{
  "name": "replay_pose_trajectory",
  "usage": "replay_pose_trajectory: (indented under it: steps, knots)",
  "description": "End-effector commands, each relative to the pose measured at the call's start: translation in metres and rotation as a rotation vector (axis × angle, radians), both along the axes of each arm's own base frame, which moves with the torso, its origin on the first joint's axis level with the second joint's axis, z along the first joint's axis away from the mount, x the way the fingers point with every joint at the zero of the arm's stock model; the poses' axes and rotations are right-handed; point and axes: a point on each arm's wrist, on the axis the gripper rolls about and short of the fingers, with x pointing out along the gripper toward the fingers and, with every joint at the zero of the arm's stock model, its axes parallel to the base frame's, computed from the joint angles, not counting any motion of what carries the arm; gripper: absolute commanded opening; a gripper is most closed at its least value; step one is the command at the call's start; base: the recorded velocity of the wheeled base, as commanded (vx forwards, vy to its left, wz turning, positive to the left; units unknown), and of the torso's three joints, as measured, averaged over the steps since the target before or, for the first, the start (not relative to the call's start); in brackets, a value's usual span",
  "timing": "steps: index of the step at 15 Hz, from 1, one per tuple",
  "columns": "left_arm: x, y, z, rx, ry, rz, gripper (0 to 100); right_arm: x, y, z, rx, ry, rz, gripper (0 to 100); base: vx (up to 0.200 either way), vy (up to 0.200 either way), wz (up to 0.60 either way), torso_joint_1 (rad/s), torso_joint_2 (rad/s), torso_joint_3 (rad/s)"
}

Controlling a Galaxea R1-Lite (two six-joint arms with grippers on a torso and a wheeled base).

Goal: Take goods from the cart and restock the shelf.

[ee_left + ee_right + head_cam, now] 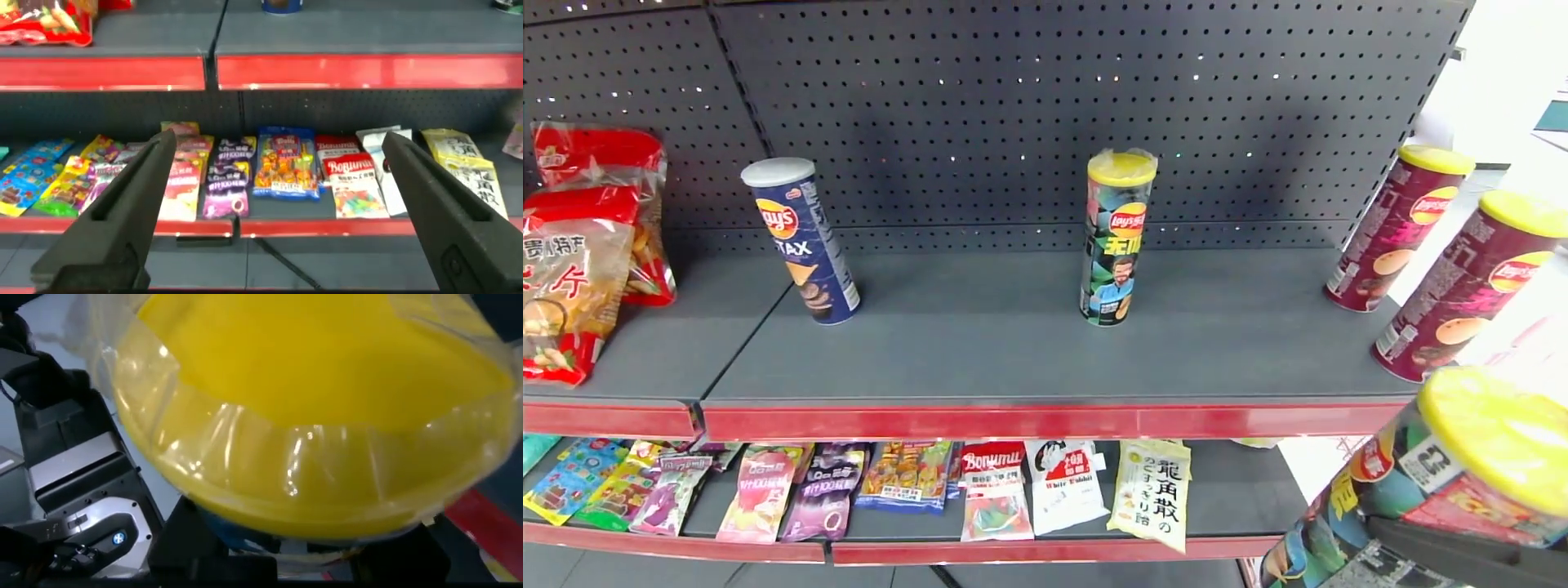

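Beside the upper shelf (1013, 351), grips a yellow-lidded chip can (1478, 457) in right gripper (1454, 555), not yet placed among four standing cans (1117, 237); left gripper (279, 139) spread wide, empty.

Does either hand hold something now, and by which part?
The right hand holds a yellow-lidded chip can by its body; the left hand is open and empty.
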Motion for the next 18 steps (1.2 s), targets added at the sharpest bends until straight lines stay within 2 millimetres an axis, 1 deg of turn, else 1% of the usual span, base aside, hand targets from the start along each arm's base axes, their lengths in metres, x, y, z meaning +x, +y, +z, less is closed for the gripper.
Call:
replay_pose_trajectory:
  steps: [1,5,8,11,13,14,15,16,17,18]
  knots:
    - [0.000,0.000,0.000,0.000,0.000,0.001,100,0.000,0.000,0.000,-0.002,0.004,0.002,0,0.200,0.000,0.00,0.012,0.01,0.007]
    - [0.000,0.000,0.000,0.000,0.002,0.001,100,-0.001,0.000,0.000,0.004,0.002,0.018,0,0.200,0.000,0.00,0.008,0.00,-0.001]
    - [0.000,0.000,0.000,-0.006,0.001,0.001,100,-0.007,-0.003,0.000,0.010,-0.018,0.024,0,0.000,0.000,0.00,0.000,0.00,0.000]
    - [0.000,0.000,0.000,-0.004,0.001,-0.001,100,-0.015,-0.008,0.001,0.004,-0.072,0.030,0,0.000,0.000,0.00,0.000,0.00,0.000]
    - [0.001,0.000,0.000,-0.001,0.015,-0.002,100,-0.023,-0.013,0.001,0.015,-0.101,0.033,0,0.000,0.000,0.00,0.000,0.00,0.000]
    - [0.004,0.000,0.001,0.006,0.047,-0.049,100,-0.029,-0.014,-0.005,0.013,-0.093,0.049,0,0.000,0.000,0.00,0.000,0.00,0.000]
    - [0.004,-0.001,0.001,0.021,0.048,-0.083,100,-0.031,-0.015,-0.005,0.017,-0.094,0.058,0,0.000,0.000,0.00,0.000,0.00,0.000]
    - [0.002,-0.002,0.007,0.050,0.022,-0.132,100,-0.031,-0.013,-0.001,0.033,-0.098,0.081,0,0.000,0.000,0.00,0.000,0.00,0.000]
    - [0.001,-0.003,0.049,0.035,-0.025,-0.206,100,-0.030,-0.012,0.002,0.043,-0.090,0.085,0,0.000,0.000,0.00,0.000,0.00,0.000]
    - [0.015,-0.005,0.109,0.016,-0.020,-0.278,100,-0.028,-0.010,0.004,0.044,-0.084,0.083,0,0.000,0.000,0.00,0.000,0.00,0.000]
